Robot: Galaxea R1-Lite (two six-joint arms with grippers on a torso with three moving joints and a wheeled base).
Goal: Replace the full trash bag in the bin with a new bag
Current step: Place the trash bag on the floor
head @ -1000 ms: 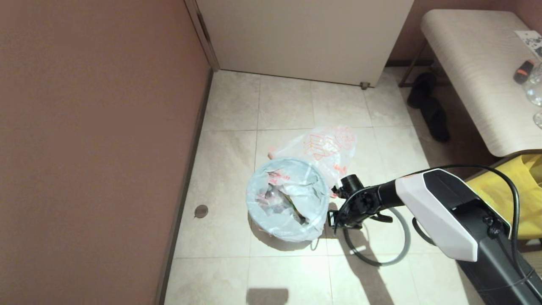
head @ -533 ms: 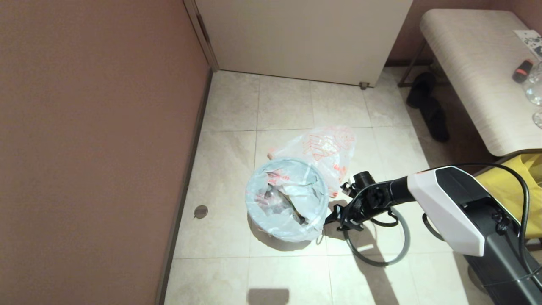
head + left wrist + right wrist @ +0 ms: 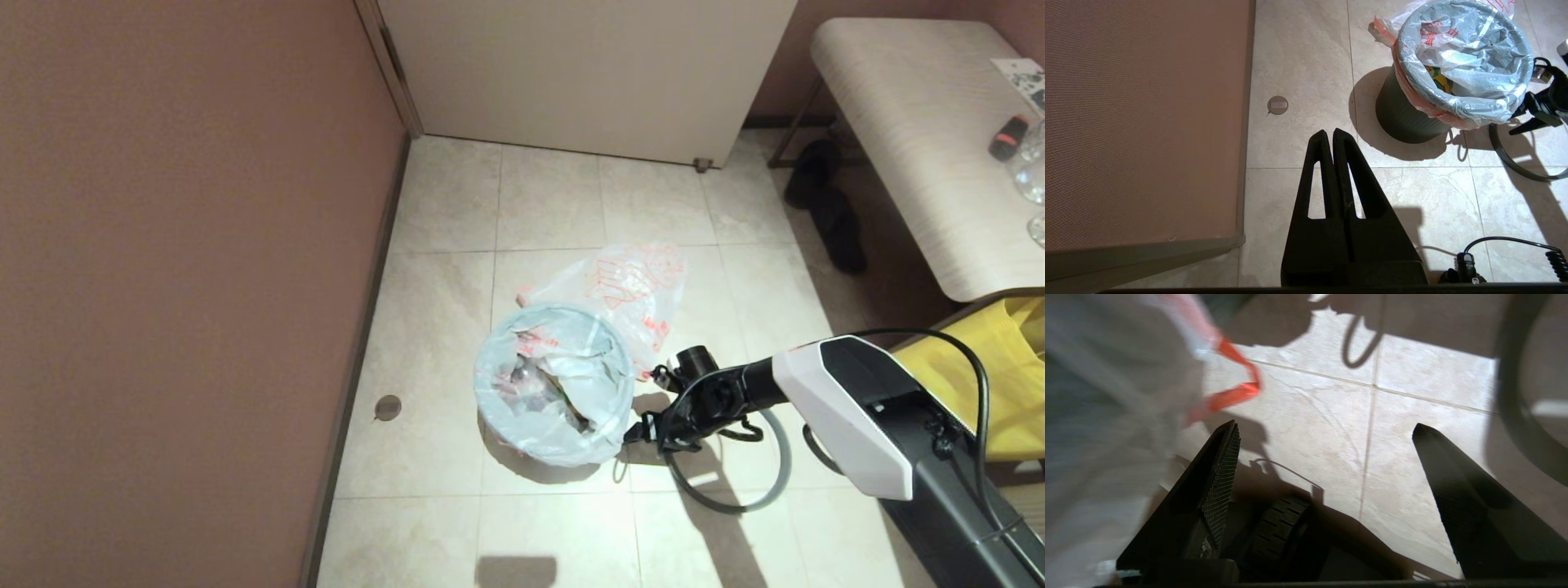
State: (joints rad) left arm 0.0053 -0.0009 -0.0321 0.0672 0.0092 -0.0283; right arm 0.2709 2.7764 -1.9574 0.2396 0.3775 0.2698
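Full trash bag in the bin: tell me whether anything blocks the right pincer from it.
Nothing visible does. The open right pincer sits low beside the full trash bag, whose edge drapes over the bin. The grey hoop lies on the floor behind the pincer.

**Count of things on the floor and counter**

One bin (image 3: 522, 445) holding one full trash bag (image 3: 555, 384), one printed new bag (image 3: 629, 286), one grey hoop (image 3: 759, 490), two dark shoes (image 3: 824, 204), one yellow bag (image 3: 996, 367), two claws (image 3: 633, 433) (image 3: 1329, 134).

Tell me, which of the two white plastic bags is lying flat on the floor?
The new bag, with orange-red print, lies flat on the tiles behind the bin. The full trash bag sits inside the bin.
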